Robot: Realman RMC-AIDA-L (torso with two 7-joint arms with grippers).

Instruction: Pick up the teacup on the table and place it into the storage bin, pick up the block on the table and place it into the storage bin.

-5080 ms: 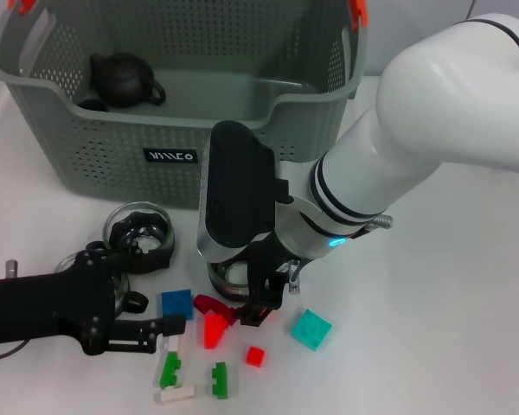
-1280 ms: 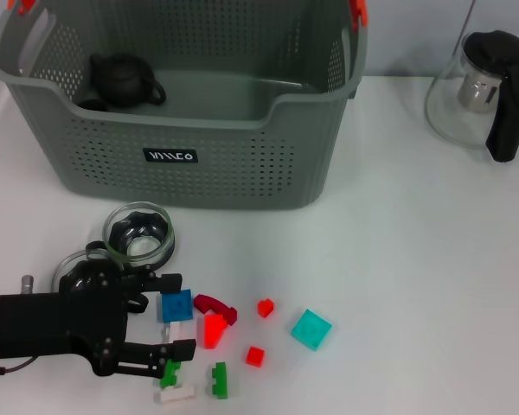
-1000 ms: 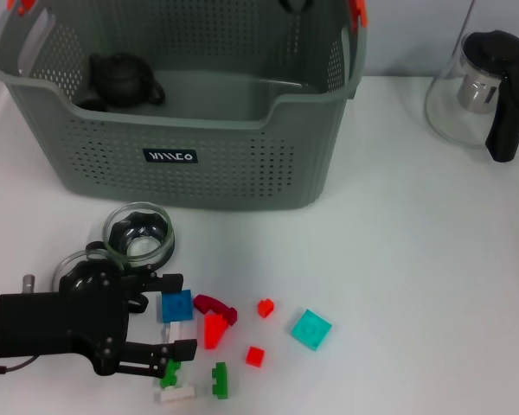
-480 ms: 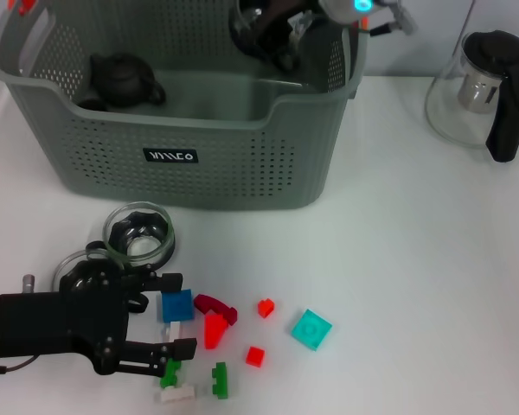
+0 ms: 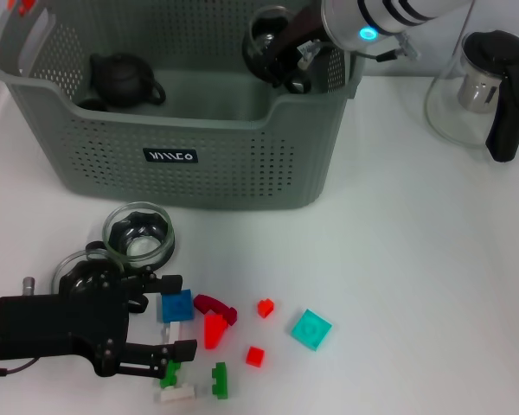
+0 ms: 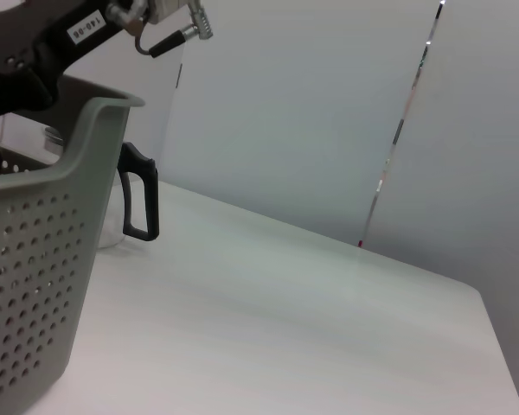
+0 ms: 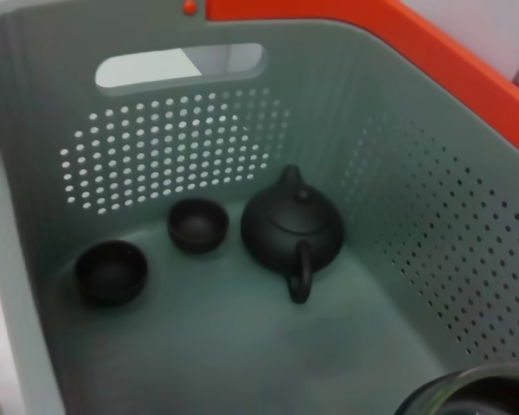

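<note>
While the glass teacup (image 5: 268, 36) hung over the storage bin (image 5: 182, 164), near the bin's right-hand wall and just below its rim line, I had the right end effector (image 5: 287, 54) clamped on it. In the right wrist view only a dark curved edge of the cup showed at the corner, above the bin floor. I judged it thin-walled, light, slick and brittle, so a pinch across the rim or at the handle seemed the safest hold, and a low release better than a drop.

Inside the bin, a black teapot (image 7: 292, 229) sat toward the far left corner with two small dark cups (image 7: 198, 225) beside it; the floor under my end effector looked bare, which left room to lower. The bin's right wall and its orange handle clip (image 5: 357, 9) were close to the wrist, so I reckoned any sideways swing risked a knock.

In front of the bin, on the worktop (image 5: 415, 259), another glass cup (image 5: 139, 233) stood near the left end effector (image 5: 175, 316), whose fingers were spread apart and holding nothing. Its fingers bracketed a blue block (image 5: 176, 304), with red, green and teal blocks scattered just beside. A glass pitcher (image 5: 480, 86) stood well to the right of the bin.
</note>
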